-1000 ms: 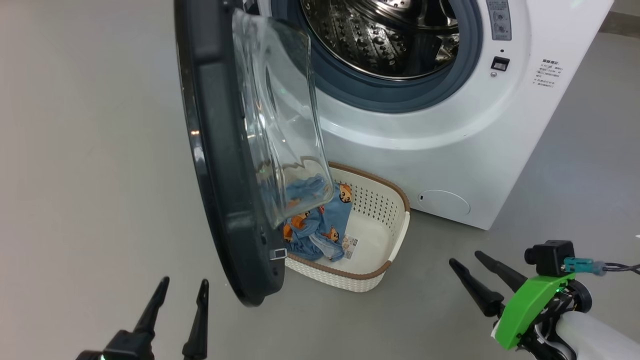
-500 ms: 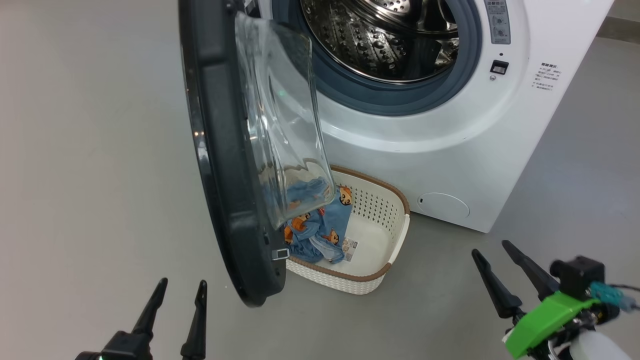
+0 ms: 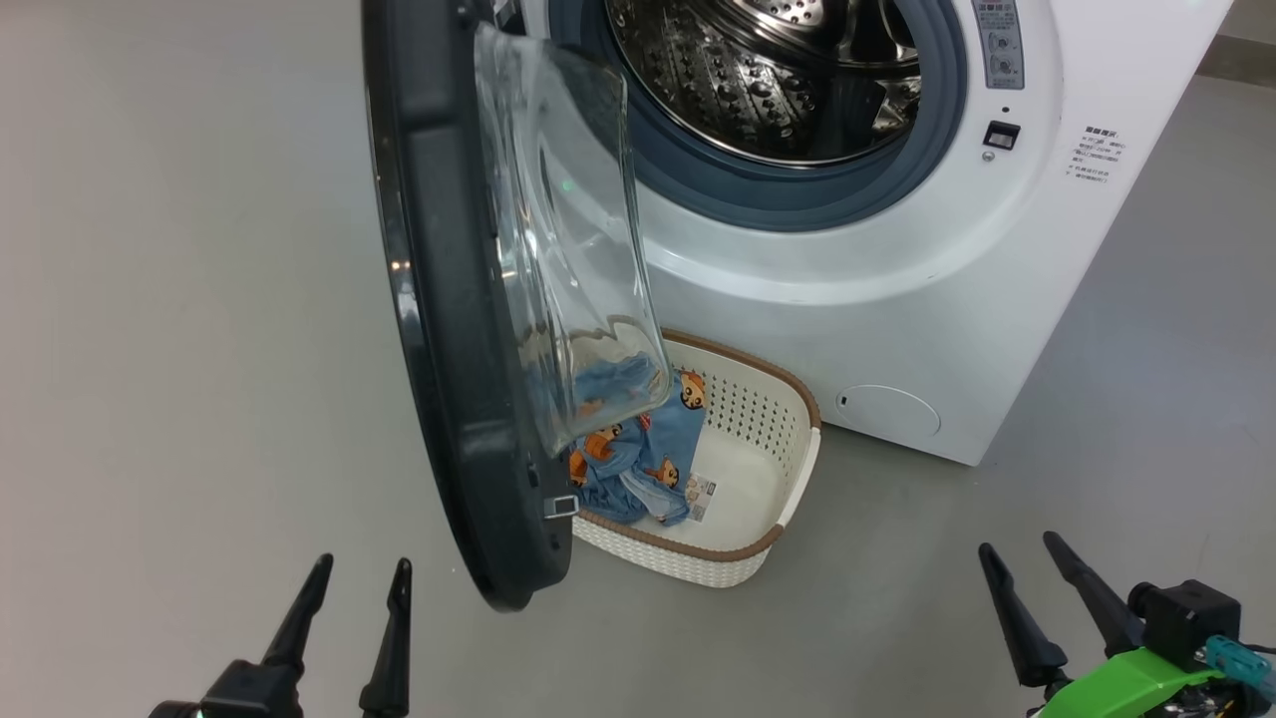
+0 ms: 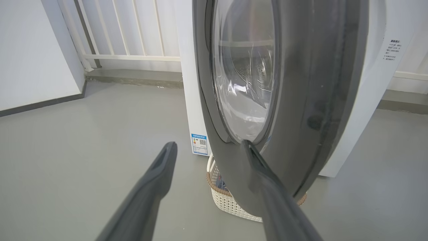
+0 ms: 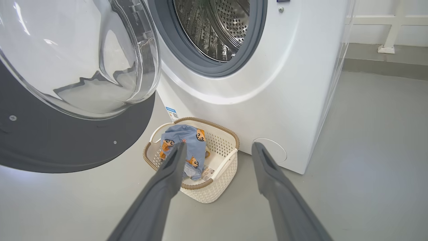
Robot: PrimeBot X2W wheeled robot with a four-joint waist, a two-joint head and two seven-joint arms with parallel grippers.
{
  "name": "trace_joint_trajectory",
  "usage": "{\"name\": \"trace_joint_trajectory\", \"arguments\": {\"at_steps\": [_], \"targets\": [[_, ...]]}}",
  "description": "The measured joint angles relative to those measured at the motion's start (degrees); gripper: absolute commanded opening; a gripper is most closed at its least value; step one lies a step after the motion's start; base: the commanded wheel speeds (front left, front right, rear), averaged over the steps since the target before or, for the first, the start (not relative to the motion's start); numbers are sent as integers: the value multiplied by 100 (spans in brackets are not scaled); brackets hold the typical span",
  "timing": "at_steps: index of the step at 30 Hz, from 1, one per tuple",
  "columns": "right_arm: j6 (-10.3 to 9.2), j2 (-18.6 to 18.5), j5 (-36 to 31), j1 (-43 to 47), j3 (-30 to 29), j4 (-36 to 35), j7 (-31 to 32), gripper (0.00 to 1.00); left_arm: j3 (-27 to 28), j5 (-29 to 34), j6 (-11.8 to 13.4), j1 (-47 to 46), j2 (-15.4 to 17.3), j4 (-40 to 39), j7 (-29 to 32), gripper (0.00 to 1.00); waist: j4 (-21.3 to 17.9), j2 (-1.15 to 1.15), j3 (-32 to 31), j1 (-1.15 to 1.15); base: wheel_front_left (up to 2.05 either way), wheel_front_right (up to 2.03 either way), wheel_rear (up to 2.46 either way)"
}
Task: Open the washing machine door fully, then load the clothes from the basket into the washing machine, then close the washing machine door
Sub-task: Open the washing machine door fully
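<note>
Floor (image 3: 150,299) first: open grey concrete is spreading wide to the left of the door and again past the machine's right corner, giving both arms room. The washing machine (image 3: 877,299) is sitting at the top of the head view, its steel drum (image 3: 768,80) gaping inside the grey-blue gasket (image 3: 797,204). The washing machine door (image 3: 449,349) is hanging from the left side of that opening and pointing edge-on toward the robot. Its black rim is cutting down the middle of the scene, and its glass bowl (image 3: 568,249) is bulging to the right. Below it, the basket (image 3: 758,543) is resting on the floor just in front of the machine, with its left end tucking behind the door's lower edge. The clothes (image 3: 638,464) are lying crumpled in the basket's left half, partly showing through the glass. A paper label (image 3: 698,494) is lying just beside them on the basket's pale bottom. The left gripper (image 3: 364,561) is hovering at the lower left, near the door's bottom edge but apart from it, fingers spread and carrying nothing. The right gripper (image 3: 1017,542) is hovering at the lower right over open floor, well apart from the basket's right rim, fingers likewise spread and empty.
</note>
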Motion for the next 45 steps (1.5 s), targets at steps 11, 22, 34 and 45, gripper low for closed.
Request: {"name": "trace_joint_trajectory", "arguments": {"at_steps": [11, 22, 34, 45], "targets": [[0, 19, -94, 0, -82, -57, 0, 100, 424, -341, 76, -168, 2, -867, -1, 0, 15, 0, -57, 0, 0, 0, 0], [0, 13, -163, -1, -88, -101, 0, 100, -817, -695, 115, -522, 4, -2650, -19, 0, -2, 0, -34, 0, 0, 0, 0], [0, -4, -162, -18, -71, -94, 0, 100, -2036, -939, 114, -376, 27, -1485, -16, 0, -84, 0, 36, 0, 0, 0, 0], [0, -13, -158, -23, -66, -92, 0, 100, -1924, -1522, 134, -698, 25, -322, -16, 0, -97, 0, 68, 0, 0, 0, 0]]}}
